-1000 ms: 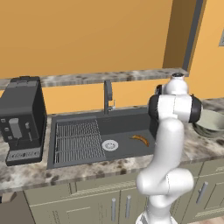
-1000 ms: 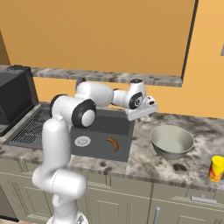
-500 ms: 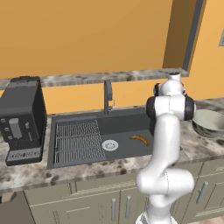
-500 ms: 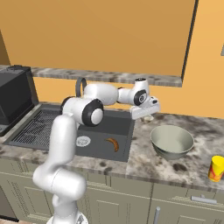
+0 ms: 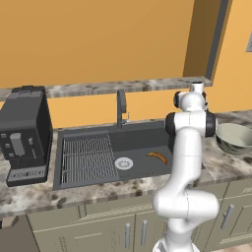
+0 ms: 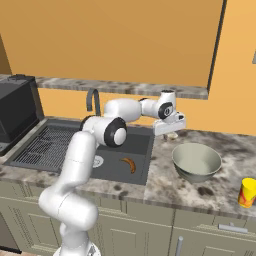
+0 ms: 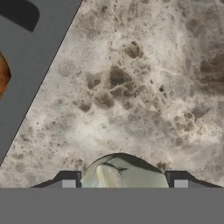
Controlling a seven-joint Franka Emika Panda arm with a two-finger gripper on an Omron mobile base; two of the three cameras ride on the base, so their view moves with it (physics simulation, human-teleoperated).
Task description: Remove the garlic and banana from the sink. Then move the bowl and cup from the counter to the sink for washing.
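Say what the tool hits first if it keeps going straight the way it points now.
Probably the garlic, the pale bulb between the tool tips; whether they grip it is unclear. Past it lies bare counter, right of the sink.

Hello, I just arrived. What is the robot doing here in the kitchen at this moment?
The robot arm has its gripper over the counter, just right of the sink, with a pale rounded thing, apparently the garlic, between its fingers. The banana lies in the sink near the drain. The bowl and the yellow cup stand on the counter, not yet moved.
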